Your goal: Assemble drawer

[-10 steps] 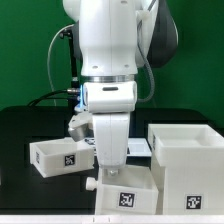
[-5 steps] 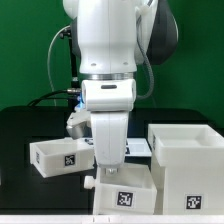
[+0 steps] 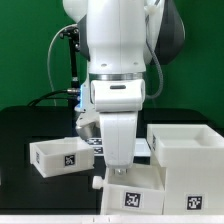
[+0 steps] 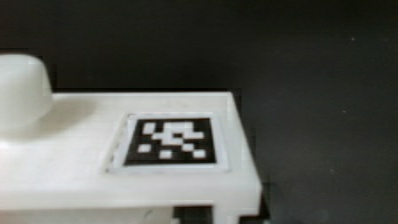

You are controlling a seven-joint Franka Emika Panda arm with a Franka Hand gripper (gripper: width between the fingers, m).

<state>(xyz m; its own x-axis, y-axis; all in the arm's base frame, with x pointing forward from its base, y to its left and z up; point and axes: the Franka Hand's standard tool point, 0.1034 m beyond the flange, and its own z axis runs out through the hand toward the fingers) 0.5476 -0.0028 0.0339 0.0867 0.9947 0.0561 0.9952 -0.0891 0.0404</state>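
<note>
A shallow white drawer tray with a square marker lies at the front middle of the black table. My gripper reaches down onto its rear wall and appears shut on it; the fingertips are mostly hidden by the hand. In the wrist view the tray fills the lower left of the frame, with its marker and a round white knob beside it; my gripper sits at the tray's edge. A second tray lies toward the exterior view's left. The tall square casing stands at the exterior view's right.
The marker board lies flat behind the front tray, partly hidden by my arm. Cables hang behind the arm at the back. The front tray sits close to the casing's near corner.
My arm has shifted toward the exterior view's right, and the front tray has slid with it toward the casing. The left tray and the casing have not moved.
</note>
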